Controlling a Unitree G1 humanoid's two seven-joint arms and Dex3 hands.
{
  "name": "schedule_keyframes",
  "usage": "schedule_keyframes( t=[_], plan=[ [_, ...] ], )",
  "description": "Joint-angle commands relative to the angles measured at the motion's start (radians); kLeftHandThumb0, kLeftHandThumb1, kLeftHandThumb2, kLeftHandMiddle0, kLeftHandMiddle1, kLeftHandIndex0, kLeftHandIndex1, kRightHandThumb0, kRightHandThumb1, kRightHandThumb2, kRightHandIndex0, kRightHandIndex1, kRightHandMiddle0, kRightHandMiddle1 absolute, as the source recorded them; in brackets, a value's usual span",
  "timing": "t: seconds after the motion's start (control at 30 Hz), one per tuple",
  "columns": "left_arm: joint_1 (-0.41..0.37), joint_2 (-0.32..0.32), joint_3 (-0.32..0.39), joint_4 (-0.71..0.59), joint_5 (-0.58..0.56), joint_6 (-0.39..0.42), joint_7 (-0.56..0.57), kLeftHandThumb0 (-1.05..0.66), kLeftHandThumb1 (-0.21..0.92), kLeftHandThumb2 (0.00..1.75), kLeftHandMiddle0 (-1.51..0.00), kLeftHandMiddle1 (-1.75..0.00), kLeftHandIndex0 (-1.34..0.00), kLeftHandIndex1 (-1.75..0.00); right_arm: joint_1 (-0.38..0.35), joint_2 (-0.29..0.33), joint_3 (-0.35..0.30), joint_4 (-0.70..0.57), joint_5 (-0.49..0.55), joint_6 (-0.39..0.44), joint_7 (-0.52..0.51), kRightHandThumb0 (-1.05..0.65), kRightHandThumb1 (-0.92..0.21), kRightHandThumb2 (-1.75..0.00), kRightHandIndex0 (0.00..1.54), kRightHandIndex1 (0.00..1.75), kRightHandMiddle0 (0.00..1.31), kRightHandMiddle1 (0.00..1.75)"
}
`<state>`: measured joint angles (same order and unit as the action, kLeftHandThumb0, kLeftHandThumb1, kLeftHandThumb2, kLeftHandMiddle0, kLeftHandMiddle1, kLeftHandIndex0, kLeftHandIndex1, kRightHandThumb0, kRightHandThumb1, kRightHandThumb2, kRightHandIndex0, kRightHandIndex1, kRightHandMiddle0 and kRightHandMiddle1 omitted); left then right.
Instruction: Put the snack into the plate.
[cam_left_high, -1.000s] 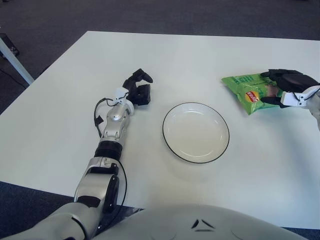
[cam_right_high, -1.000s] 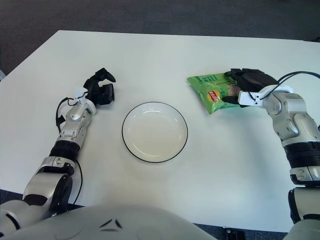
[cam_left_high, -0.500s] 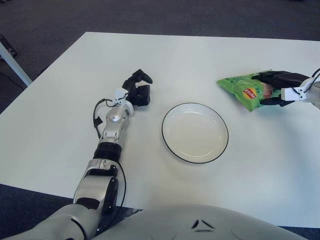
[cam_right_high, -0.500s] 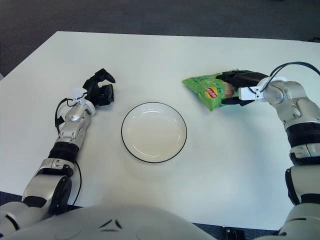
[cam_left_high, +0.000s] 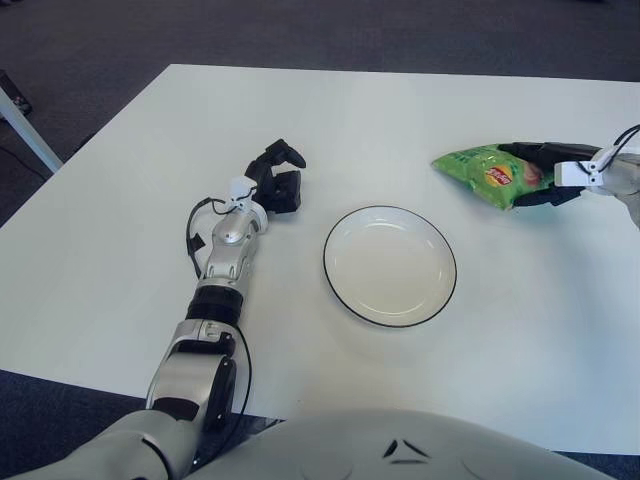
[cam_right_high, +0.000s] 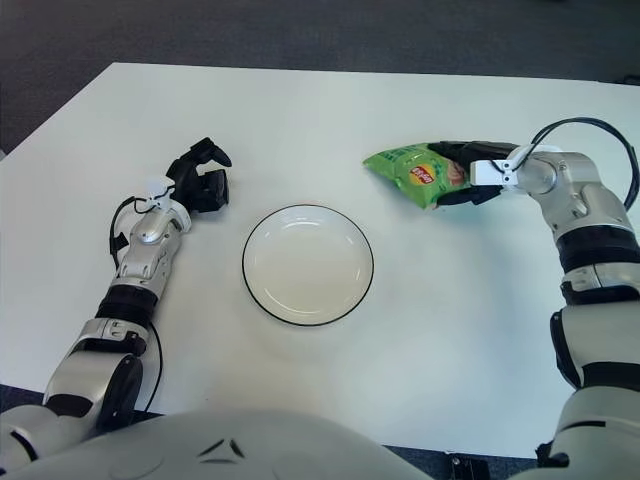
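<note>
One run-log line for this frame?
right hand: open around snack, up-right of plate | plate: empty | left hand: left of plate

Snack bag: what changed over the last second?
The right hand, open around the snack bag, has come down and turned its wrist, so the bag sits a little nearer the plate. Plate and left hand unchanged.

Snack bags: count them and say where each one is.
1. The snack bag is between the right robot hand's open fingers, right of and beyond the plate. No others show; the left robot hand holds nothing.
</note>
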<state>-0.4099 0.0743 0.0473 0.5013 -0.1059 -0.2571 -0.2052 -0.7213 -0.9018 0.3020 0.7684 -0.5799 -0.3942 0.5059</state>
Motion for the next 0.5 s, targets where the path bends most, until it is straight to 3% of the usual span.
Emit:
schedule_keyframes(
  t=[0.0,0.03,0.07,0.1,0.13,0.17,0.23,0.3,0.47],
  plan=[
    [0.082,-0.019,-0.001,0.03,-0.001,-0.003,0.0,-0.43,0.45,1.15,-1.08,-1.75,-0.5,-1.75,0.071,0.038,0.031,0.008,-0.047,0.027,-0.072,-0.9,-0.88,-0.25,0.06,0.03,0.0,0.47],
    [0.082,-0.02,-0.001,0.03,-0.001,-0.005,0.0,-0.44,0.45,1.15,-1.08,-1.75,-0.51,-1.75,0.076,0.04,0.032,0.004,-0.055,0.035,-0.105,-0.81,-0.79,-0.37,0.07,0.2,0.0,0.64],
    [0.082,-0.019,-0.001,0.031,0.0,-0.006,0.0,-0.44,0.45,1.15,-1.08,-1.75,-0.51,-1.75,0.092,0.05,0.025,-0.007,-0.074,0.063,-0.188,-0.72,-0.67,-0.56,0.04,0.48,0.0,0.83],
    [0.082,-0.019,-0.002,0.031,0.001,-0.007,-0.001,-0.44,0.44,1.16,-1.08,-1.75,-0.51,-1.75,0.104,0.056,0.02,-0.014,-0.088,0.083,-0.245,-0.61,-0.63,-0.69,0.1,0.89,0.16,1.14],
    [0.082,-0.018,-0.003,0.031,0.002,-0.008,-0.001,-0.44,0.44,1.16,-1.08,-1.75,-0.51,-1.75,0.117,0.064,0.013,-0.02,-0.1,0.103,-0.313,-0.56,-0.62,-0.75,0.11,1.04,0.22,1.25],
    [0.082,-0.018,-0.003,0.031,0.003,-0.008,-0.001,-0.44,0.44,1.16,-1.08,-1.75,-0.51,-1.75,0.126,0.069,0.009,-0.023,-0.107,0.116,-0.358,-0.36,-0.55,-0.89,0.25,1.22,0.31,1.43],
    [0.082,-0.018,-0.005,0.03,0.004,-0.006,0.001,-0.44,0.44,1.16,-1.08,-1.75,-0.51,-1.75,0.142,0.082,-0.003,-0.022,-0.109,0.131,-0.443,-0.19,-0.47,-1.02,0.38,1.37,0.4,1.58],
    [0.082,-0.018,-0.006,0.029,0.006,-0.004,0.002,-0.44,0.44,1.16,-1.08,-1.75,-0.51,-1.75,0.159,0.1,-0.022,-0.019,-0.105,0.14,-0.551,-0.07,-0.26,-1.28,0.58,1.45,0.58,1.68],
    [0.08,-0.018,-0.007,0.029,0.008,0.0,0.009,-0.44,0.45,1.15,-1.09,-1.75,-0.51,-1.75,0.19,0.127,-0.059,-0.019,-0.078,0.126,-0.726,-0.01,-0.06,-1.49,0.82,1.4,0.71,1.74]
  ],
)
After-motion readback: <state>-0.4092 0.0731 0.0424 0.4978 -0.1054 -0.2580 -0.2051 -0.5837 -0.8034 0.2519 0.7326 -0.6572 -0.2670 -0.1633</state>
